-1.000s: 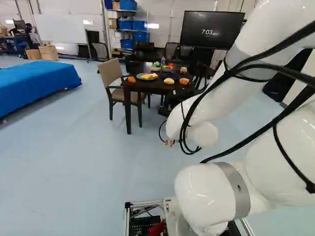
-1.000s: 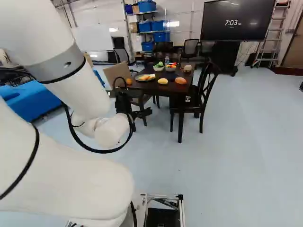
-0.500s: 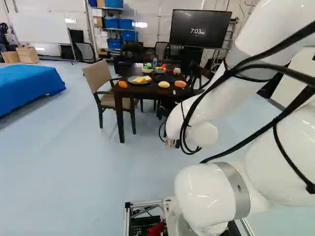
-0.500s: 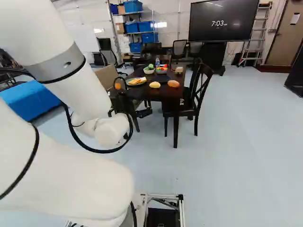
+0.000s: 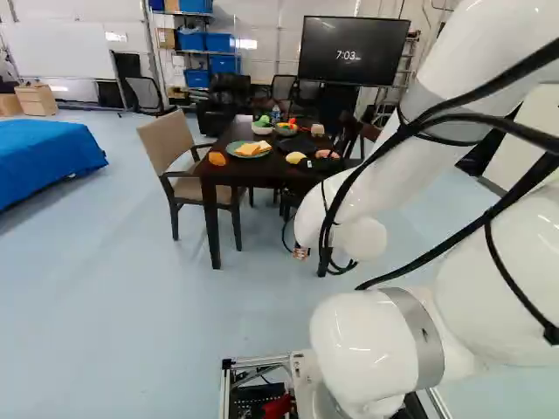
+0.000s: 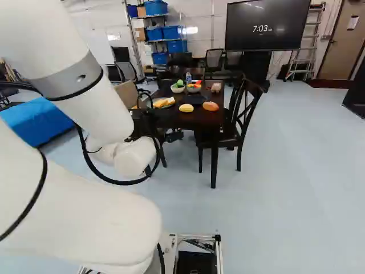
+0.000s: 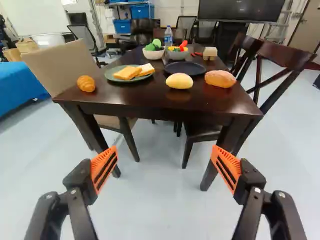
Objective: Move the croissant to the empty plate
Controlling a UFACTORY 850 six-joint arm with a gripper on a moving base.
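"Quick, gripper?"
"One (image 6: 174, 136), two fingers with orange pads (image 7: 104, 167), spread wide, nothing held."

"Croissant?"
"One (image 7: 86, 83). On the dark table (image 7: 165, 102), near its corner by the one tan chair (image 7: 62, 70), just beside the green plate. Ahead of my fingers, well apart from them."

"Plates, count."
"Two. Green plate (image 7: 111, 76), two bread slices on it (image 7: 128, 73). Dark empty plate (image 7: 185, 68), farther along from the croissant, the green one between."

"Other loose food on the table?"
"One yellow bun (image 7: 179, 81), near side of the dark plate. One orange-pink loaf (image 7: 220, 78) beside it, apart. One tan block (image 7: 210, 53), farther back; can't tell what it is."

"Bowls?"
"Two, just beside each other. White bowl (image 7: 153, 55), green pieces in it. Grey bowl (image 7: 177, 55), red and yellow pieces."

"Bottle, chairs, screen?"
"One bottle (image 7: 168, 36), behind the bowls. Two dark wooden chairs (image 7: 285, 57) along the loaf's side. One screen (image 6: 264, 25), beyond the table."
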